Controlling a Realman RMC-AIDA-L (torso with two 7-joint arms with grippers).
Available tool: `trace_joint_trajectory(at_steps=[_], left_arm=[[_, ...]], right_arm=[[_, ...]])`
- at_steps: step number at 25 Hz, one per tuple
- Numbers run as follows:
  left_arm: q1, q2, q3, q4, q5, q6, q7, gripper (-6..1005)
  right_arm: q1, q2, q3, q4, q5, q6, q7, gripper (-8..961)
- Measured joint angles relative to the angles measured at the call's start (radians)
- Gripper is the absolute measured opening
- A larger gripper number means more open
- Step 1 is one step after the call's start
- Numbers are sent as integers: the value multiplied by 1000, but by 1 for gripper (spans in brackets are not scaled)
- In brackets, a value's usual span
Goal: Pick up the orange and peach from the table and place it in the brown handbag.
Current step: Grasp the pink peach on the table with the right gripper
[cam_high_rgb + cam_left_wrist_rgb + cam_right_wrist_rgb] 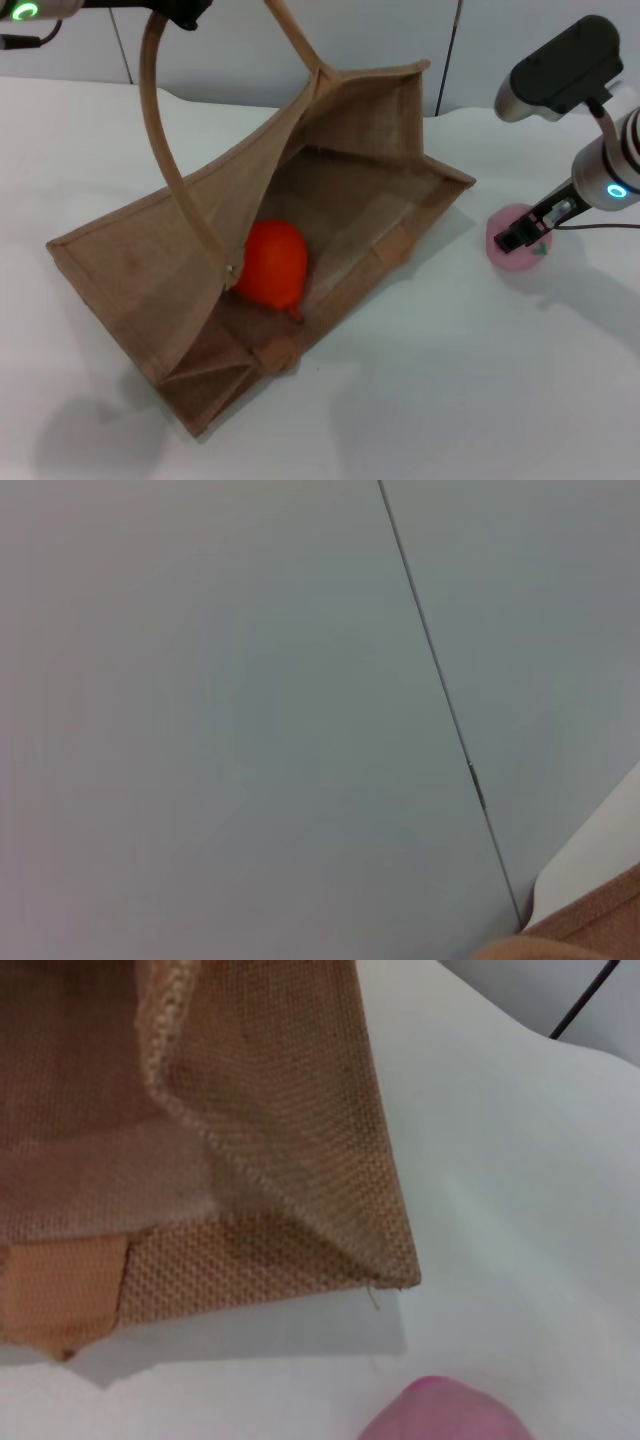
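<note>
The brown handbag point(330, 190) lies tilted on the white table with its mouth wide open. One looped handle point(160, 130) is pulled up to my left gripper point(183, 12) at the top edge, which is shut on it. The orange point(272, 262) rests inside the bag near its bottom. The pale pink peach point(512, 258) sits on the table to the right of the bag. My right gripper point(520, 238) is right on top of it. The right wrist view shows the bag's corner point(300, 1190) and the top of the peach point(440, 1415).
The white table point(450, 400) stretches in front and to the right of the bag. A grey panelled wall point(250, 730) stands behind. A strip of the bag's fabric point(590, 930) shows in the left wrist view.
</note>
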State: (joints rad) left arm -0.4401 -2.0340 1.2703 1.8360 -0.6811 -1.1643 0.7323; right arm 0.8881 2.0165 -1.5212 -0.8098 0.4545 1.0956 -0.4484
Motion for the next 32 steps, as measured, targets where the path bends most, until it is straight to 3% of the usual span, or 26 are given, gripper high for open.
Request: trace_joint_trajectory(at_steps=[26, 32], left_arm=[[7, -1, -3, -14, 26, 1, -1, 140], [2, 0, -6, -27, 27, 9, 1, 141]], right_arm=[[-13, -1, 4, -81, -10, 60, 0, 478], [-49, -4, 8, -230, -13, 144, 2, 426]])
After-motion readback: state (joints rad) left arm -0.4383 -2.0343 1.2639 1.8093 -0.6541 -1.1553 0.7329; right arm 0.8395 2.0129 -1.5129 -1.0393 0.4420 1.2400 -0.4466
